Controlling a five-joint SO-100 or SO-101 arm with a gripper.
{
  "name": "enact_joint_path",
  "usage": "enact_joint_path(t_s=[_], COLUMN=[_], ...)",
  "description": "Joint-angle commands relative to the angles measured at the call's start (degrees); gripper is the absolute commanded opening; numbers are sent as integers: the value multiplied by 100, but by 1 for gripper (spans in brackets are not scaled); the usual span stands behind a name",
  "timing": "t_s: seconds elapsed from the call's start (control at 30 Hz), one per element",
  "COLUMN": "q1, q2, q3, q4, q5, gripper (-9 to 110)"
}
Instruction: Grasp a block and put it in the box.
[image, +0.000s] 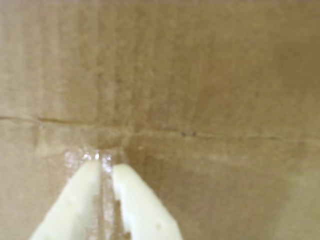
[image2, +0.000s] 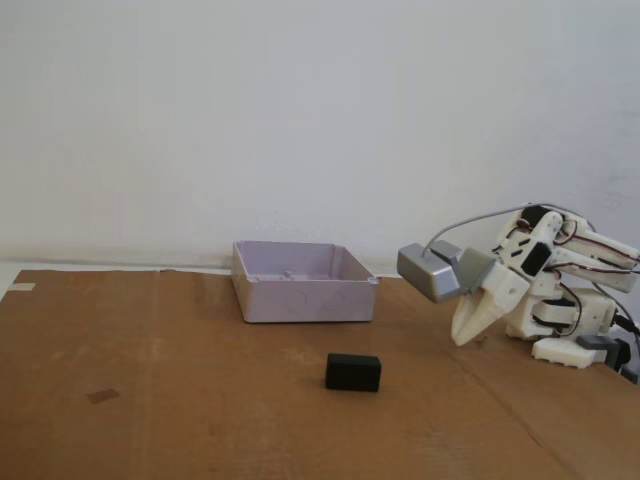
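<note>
Gripper (image2: 460, 340) nearly closed, empty, at the cardboard's (image2: 150, 400) right edge. Block (image2: 353, 372) lies mid-sheet, box (image2: 305, 297) behind it. Recommend widening jaws before descending squarely over the block.

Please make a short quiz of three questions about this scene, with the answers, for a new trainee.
1. True or false: the black block is already inside the lavender-grey box.
2. In the fixed view, the claw is: A) over the box, B) at the right, pointing down near the cardboard surface, C) gripping the block.
3. In the wrist view, what lies under the claw tips?

Key
1. False: the block sits on the cardboard, in front of the box.
2. B.
3. Bare cardboard with a crease and a patch of clear tape; no block or box shows.
</note>
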Motion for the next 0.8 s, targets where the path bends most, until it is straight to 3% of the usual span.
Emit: enact_joint_path(t_s=[0.0, 0.77], q1=[70, 26], q2=[-44, -141], q3=[255, -369], q4=[967, 949], q5=[35, 53], gripper=[1, 1])
